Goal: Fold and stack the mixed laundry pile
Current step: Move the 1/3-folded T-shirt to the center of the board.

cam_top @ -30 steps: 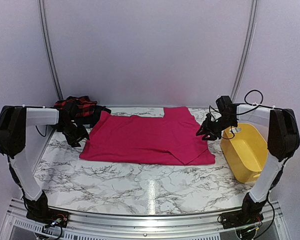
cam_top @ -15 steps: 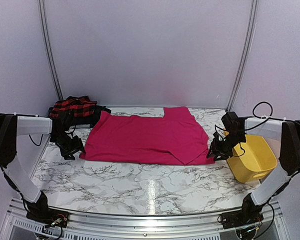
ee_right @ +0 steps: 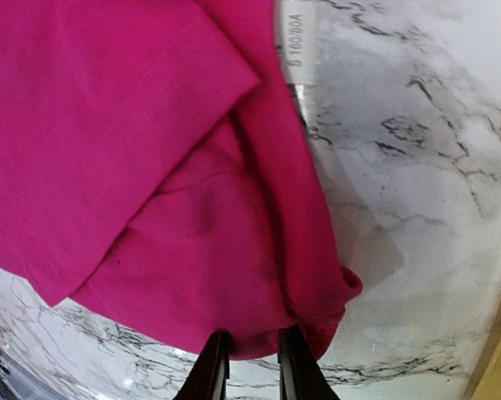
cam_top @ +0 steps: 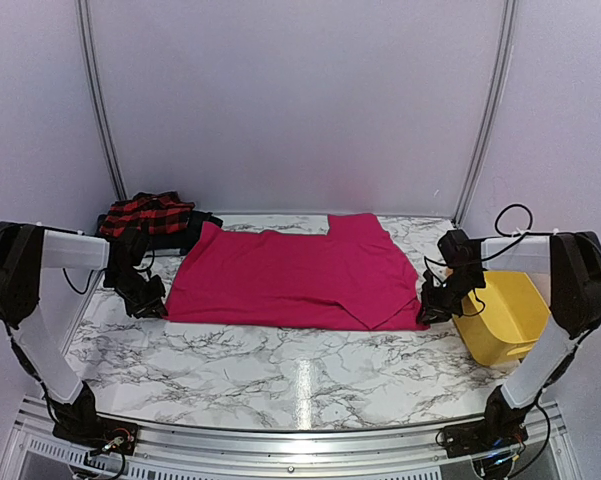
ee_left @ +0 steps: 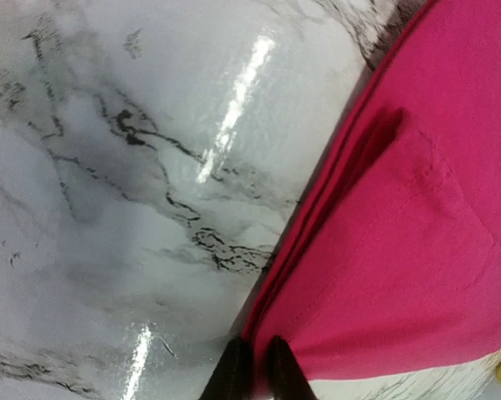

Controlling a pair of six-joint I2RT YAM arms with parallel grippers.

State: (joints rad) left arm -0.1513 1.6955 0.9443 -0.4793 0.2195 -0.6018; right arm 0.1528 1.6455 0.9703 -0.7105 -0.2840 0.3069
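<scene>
Within the last second both arms came down to the bench (cam_top: pixel 300 370) and their jaws narrowed. The left gripper (ee_left: pixel 256 371) pinched the near-left corner of the magenta-pink garment (cam_top: pixel 290 275). The right gripper (ee_right: pixel 252 367) clasped its near-right corner, beside the yellow tub (cam_top: pixel 500 320). The garment lay flat at mid-bench, and the checked garment (cam_top: pixel 150 212) was heaped at the far-left corner. A pull towards the front seemed ready to begin.

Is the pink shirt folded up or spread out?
Spread out: the pink shirt lies flat on the table, only edges doubled over.
</scene>
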